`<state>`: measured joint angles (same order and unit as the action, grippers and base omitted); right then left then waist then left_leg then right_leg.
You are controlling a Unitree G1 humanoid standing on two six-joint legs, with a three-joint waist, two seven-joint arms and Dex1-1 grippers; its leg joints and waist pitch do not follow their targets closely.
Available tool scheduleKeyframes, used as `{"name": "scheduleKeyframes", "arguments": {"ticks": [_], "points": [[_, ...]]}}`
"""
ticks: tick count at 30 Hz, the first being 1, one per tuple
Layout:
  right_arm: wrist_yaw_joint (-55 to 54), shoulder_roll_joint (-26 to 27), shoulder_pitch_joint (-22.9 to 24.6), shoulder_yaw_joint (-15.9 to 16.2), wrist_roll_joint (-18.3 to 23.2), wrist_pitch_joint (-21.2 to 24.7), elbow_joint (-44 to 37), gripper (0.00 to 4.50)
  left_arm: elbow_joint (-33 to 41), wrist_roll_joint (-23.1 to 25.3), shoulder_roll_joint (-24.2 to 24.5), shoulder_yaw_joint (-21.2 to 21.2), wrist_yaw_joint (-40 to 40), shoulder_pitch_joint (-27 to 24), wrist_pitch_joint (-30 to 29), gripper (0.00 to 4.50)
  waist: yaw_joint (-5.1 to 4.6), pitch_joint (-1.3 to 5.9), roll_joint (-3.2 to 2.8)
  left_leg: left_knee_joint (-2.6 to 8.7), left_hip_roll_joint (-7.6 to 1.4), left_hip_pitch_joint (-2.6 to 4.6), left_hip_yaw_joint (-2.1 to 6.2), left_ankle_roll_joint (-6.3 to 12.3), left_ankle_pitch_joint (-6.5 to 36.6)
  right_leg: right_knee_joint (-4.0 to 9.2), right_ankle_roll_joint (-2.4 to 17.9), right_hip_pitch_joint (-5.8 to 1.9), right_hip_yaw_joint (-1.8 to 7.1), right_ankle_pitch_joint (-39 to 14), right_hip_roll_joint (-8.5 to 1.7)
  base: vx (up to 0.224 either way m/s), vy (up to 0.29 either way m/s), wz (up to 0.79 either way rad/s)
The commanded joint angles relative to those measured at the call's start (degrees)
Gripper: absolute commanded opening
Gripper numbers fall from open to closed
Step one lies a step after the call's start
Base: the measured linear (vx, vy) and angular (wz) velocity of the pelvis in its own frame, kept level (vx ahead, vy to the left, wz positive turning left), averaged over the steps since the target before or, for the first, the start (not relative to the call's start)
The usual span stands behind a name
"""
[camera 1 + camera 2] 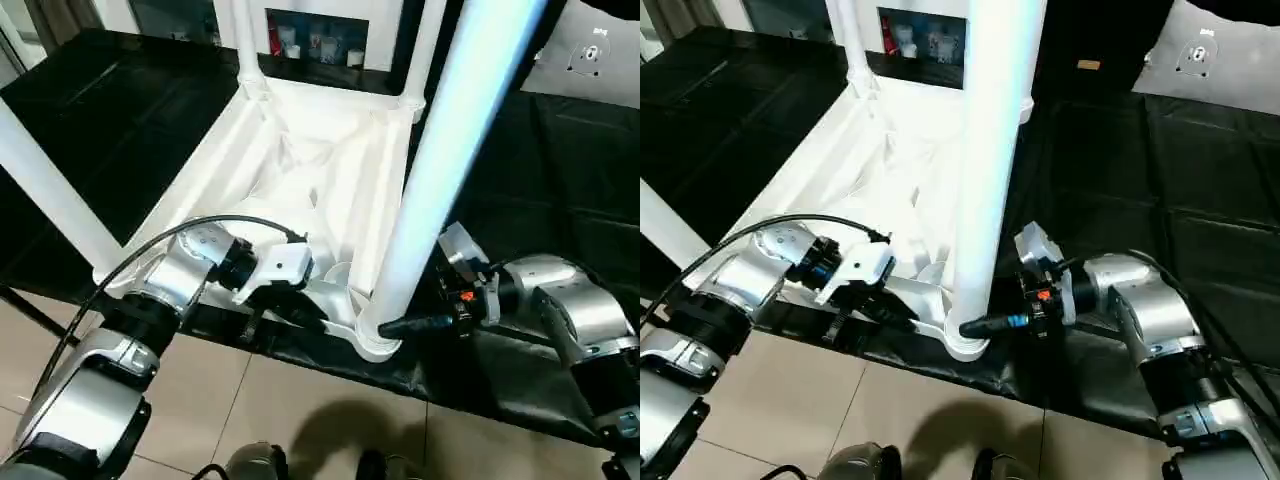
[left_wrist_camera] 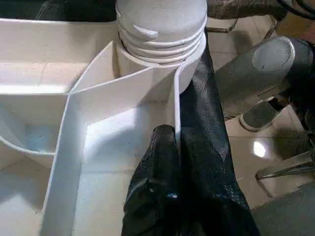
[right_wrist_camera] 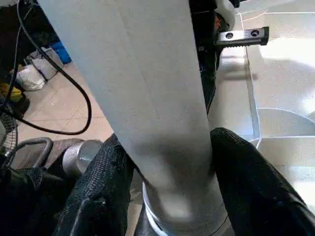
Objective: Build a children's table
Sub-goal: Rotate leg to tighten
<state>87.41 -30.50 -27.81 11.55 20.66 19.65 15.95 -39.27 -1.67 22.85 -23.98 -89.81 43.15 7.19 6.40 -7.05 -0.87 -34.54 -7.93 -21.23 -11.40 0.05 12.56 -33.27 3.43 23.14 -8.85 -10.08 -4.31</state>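
1. Tabletop (image 1: pixel 330 160) lies upside down on black-covered worktop (image 1: pixel 560 250), ribbed underside up, white all over.
2. Left end effector (image 2: pixel 174 162): fingers pressed together, pinching thin upright rim wall (image 2: pixel 176 113) of the tabletop near its front edge. Wrist view shows the black fingers one each side of that wall, w/ black cover sheet just beside them on the outer side.
3. Ahead of the left end effector, past the rib junction, sits a corner socket (image 2: pixel 152 59) w/ threaded leg end (image 2: pixel 161 22) in it.
4. Right end effector (image 3: pixel 167 172): fingers spread around the near leg (image 1: pixel 450 150), one black pad either side of its lower part, just above the socket collar (image 1: pixel 378 338). Both pads look to touch the leg; can't tell how firmly.
5. That leg stands roughly upright in the front corner socket nearest the right end effector, rising up and out of frame, leaning slightly.
6. Two more legs (image 1: pixel 245 40) stand at the far corners, well away from both end effectors; another leg (image 1: pixel 55 195) slants out to the left end effector's outer side.
7. Cable (image 1: pixel 150 250) loops over the left forearm to the wrist camera.
8. Tiled floor (image 1: pixel 300 410) below the worktop edge, nearer the robot than both end effectors.
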Motion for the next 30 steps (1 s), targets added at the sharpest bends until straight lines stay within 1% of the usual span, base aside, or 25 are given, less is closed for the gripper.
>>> {"name": "scheduleKeyframes", "arguments": {"ticks": [1,2,3,6,8,9,10,11,12,13,14,16,17,18,19,20,21,22,23,24,25,26,28,29,30], "points": [[-0.29,0.14,0.81,-0.18,2.24,4.08,-2.38,2.12,1.59,-1.14,-1.13,-1.78,-2.69,-0.06,-1.61,0.0,-0.47,4.63,0.81,3.56,-7.19,0.83,3.23,9.54,-1.36,2.7,10.29,-3.55,5.57,-6.8,-7.54,0.0,0.0,0.0],[-0.29,0.14,0.81,-0.18,2.24,4.08,-2.38,2.11,1.59,-1.14,-1.13,-1.78,-2.69,-0.06,-1.61,0.0,-0.46,4.65,0.89,3.6,-7.22,0.87,3.24,9.47,-1.37,2.74,10.24,-3.56,5.59,-6.77,-7.5,0.0,0.0,0.0],[-2.25,0.83,1.34,-0.65,2.74,5.55,-3.27,2.11,2.07,-1.27,-1.63,-0.97,-2.58,-0.41,-2.55,0.0,-0.52,4.64,0.96,3.64,-7.23,0.84,3.27,9.41,-1.56,2.72,10.29,-3.61,5.59,-6.53,-7.48,0.0,0.0,0.0],[-8.28,3.1,2.36,-1.89,2.72,7.05,-4.87,2.1,3.06,-1.29,-2.56,0.29,-0.78,-1.1,-4.85,0.0,-0.53,4.56,0.83,3.71,-7.32,0.84,3.3,9.03,-1.24,2.89,10.21,-3.55,5.6,-6.94,-7.54,0.0,0.0,0.0],[-13.6,5.05,2.83,-2.76,1.51,7.06,-5.34,2.09,3.48,-0.97,-3.11,0.89,2.19,-1.39,-6.48,0.0,-0.78,4.26,0.71,3.91,-6.96,0.76,3.27,7.11,1.62,3.66,9.41,-3.67,5.54,-11.78,-7.71,0.0,0.0,0.0],[-17.99,6.66,3.22,-3.32,0.03,6.68,-5.49,2.09,3.49,-0.5,-3.66,1.42,5.2,-1.39,-8.22,0.0,-0.97,4.18,0.8,3.98,-6.97,0.74,3.23,6.33,2.33,3.85,8.98,-3.63,5.6,-13.17,-7.67,0.0,0.0,0.0],[-20.75,7.68,3.46,-3.65,-0.95,6.45,-5.57,2.09,3.43,-0.16,-4.02,1.77,7.21,-1.36,-9.35,0.0,-1.51,3.84,0.84,4.28,-6.74,1.02,3.5,3.89,5.23,4.7,7.55,-3.55,5.47,-19.28,-7.69,0.0,0.0,0.0],[-21.58,7.99,3.52,-3.76,-1.25,6.4,-5.57,2.09,3.28,-0.01,-4.2,1.92,8.12,-1.28,-9.65,0.0,-1.66,3.74,0.86,4.33,-6.49,1.02,3.43,3.53,5.79,5.08,7.03,-3.57,5.41,-20.97,-7.65,0.0,0.0,0.0],[-27.58,10.47,3.98,-4.67,-3.07,6.43,-5.8,2.09,2.37,0.44,-5.64,3.24,13.91,-0.69,-11.92,0.0,-1.97,3.63,0.97,4.33,-6.46,0.8,3.47,3.14,6.32,5.06,6.57,-3.72,5.43,-22.1,-7.62,0.0,0.0,0.0],[-30.56,11.77,4.18,-5.19,-3.81,6.71,-5.96,2.07,1.94,0.47,-6.39,3.94,16.51,-0.37,-12.97,0.0,-2.38,3.49,0.94,4.5,-6.53,1.08,3.59,2.4,7.55,5.59,5.89,-3.38,5.39,-24.52,-7.54,0.0,0.0,0.0],[-34.75,13.78,4.53,-5.88,-4.76,7.39,-6.46,2.06,1.47,0.71,-7.47,4.8,19.89,0.11,-14.3,0.0,-2.96,3.48,1.08,4.45,-6.36,1.05,3.74,1.85,8.05,5.75,5.43,-3.55,5.31,-25.95,-7.67,0.0,0.0,0.0],[-39.63,16.19,4.94,-6.63,-5.88,8.19,-7.12,2.04,0.93,1.25,-8.72,5.74,23.84,0.7,-15.83,0.0,-3.67,3.52,1.12,4.5,-6.24,0.69,3.93,1.7,7.8,5.91,4.57,-3.66,5.1,-26.67,-7.59,0.0,0.0,0.0],[-42.52,17.62,5.06,-6.91,-6.44,8.69,-7.42,2.03,0.49,1.78,-9.57,6.48,26.28,1.11,-16.81,0.0,-4.19,3.63,1.25,4.41,-6.01,0.61,3.86,2.26,7.38,6.01,4.4,-3.77,5.15,-25.93,-7.61,0.0,0.0,0.0],[-44.26,18.55,5.02,-7.08,-6.82,8.91,-7.36,2.03,0.05,1.96,-10.14,6.92,27.88,1.44,-17.35,0.0,-4.33,3.66,1.19,4.32,-5.96,0.5,3.79,2.62,6.84,5.85,4.57,-3.76,5.21,-25.03,-7.58,0.0,0.0,0.0],[-48.38,20.53,4.92,-7.58,-7.76,9.46,-7.32,2.03,-0.48,2.65,-11.25,7.91,31.45,1.95,-18.32,0.0,-4.52,3.78,0.93,4.25,-5.99,0.68,3.66,3.07,6.24,5.88,4.92,-3.48,5.26,-24.1,-7.45,0.0,0.0,0.0],[-53.7,23.17,4.55,-8.53,-8.77,10.14,-6.85,2.02,-1.28,3.34,-12.55,9.01,35.84,2.7,-19.08,0.0,-4.67,3.85,1.02,4.23,-5.87,0.53,3.58,3.48,5.32,5.76,5.34,-3.47,5.26,-22.56,-7.34,0.0,0.0,0.0],[-56.83,24.86,4.22,-9.05,-9.34,10.56,-6.4,2.01,-1.68,3.55,-13.39,9.66,38.26,3.15,-19.83,0.0,-4.7,3.99,0.98,4.33,-6.07,0.64,3.64,3.3,4.99,5.6,5.77,-3.4,5.28,-21.76,-7.28,0.0,0.0,0.0],[-59.17,26.09,4.02,-9.41,-9.73,10.92,-6.2,2.01,-1.7,3.73,-13.96,10.11,39.88,3.36,-20.55,0.0,-4.67,4.12,1.06,4.24,-5.79,0.67,3.62,3.56,4.68,5.56,5.94,-3.54,5.2,-20.75,-7.27,0.0,0.0,0.0],[-63.21,28.32,3.56,-10.11,-10.75,10.93,-5.71,2.01,-1.51,3.66,-15.08,11.0,42.87,3.67,-21.86,0.0,-4.58,4.2,0.66,4.22,-6.05,0.58,3.62,3.78,3.89,5.12,6.83,-3.58,5.4,-18.34,-7.4,0.0,0.0,0.0],[-66.1,30.03,3.2,-10.64,-11.43,10.9,-5.36,2.01,-1.22,3.62,-15.87,11.57,44.83,3.84,-22.96,0.0,-4.71,4.22,0.72,4.26,-6.16,0.54,3.59,3.98,3.83,5.09,7.21,-3.5,5.38,-17.44,-7.3,0.0,0.0,0.0],[-70.67,32.55,2.64,-11.3,-12.77,10.85,-4.87,2.01,-0.61,4.14,-16.81,11.87,47.64,3.95,-24.23,0.0,-4.75,4.42,0.54,4.28,-6.45,0.7,3.64,3.72,3.42,4.77,8.19,-3.44,5.48,-15.25,-7.39,0.0,0.0,0.0],[-72.3,33.43,2.41,-11.45,-13.3,10.63,-4.65,2.01,-0.36,4.31,-17.17,12.03,48.75,3.94,-24.6,0.0,-4.82,4.58,0.3,4.34,-6.6,0.74,3.75,3.64,2.78,4.32,9.2,-3.46,5.52,-12.45,-7.31,0.0,0.0,0.0],[-74.77,35.23,2.15,-11.14,-13.84,9.95,-4.52,2.01,0.58,5.08,-18.02,11.92,50.68,3.72,-25.49,0.0,-4.84,4.55,0.34,4.25,-6.38,0.7,3.51,4.06,3.23,4.33,9.92,-3.64,5.63,-11.08,-7.49,0.0,0.0,0.0],[-74.91,35.28,2.24,-10.99,-14.03,9.69,-4.67,2.01,0.7,5.25,-18.05,11.83,50.8,3.65,-25.46,0.0,-4.7,4.56,-0.01,4.2,-6.3,0.71,3.49,4.2,3.28,4.37,9.99,-3.67,5.62,-10.9,-7.52,0.0,0.0,0.0],[-74.19,35.05,2.58,-10.05,-14.55,9.27,-5.31,2.01,0.91,5.68,-18.14,11.61,50.98,3.47,-25.28,0.0,-4.73,4.52,0.19,4.23,-6.3,0.65,3.43,4.59,3.53,4.41,9.83,-3.73,5.62,-10.51,-7.41,0.0,0.0,0.0]]}}
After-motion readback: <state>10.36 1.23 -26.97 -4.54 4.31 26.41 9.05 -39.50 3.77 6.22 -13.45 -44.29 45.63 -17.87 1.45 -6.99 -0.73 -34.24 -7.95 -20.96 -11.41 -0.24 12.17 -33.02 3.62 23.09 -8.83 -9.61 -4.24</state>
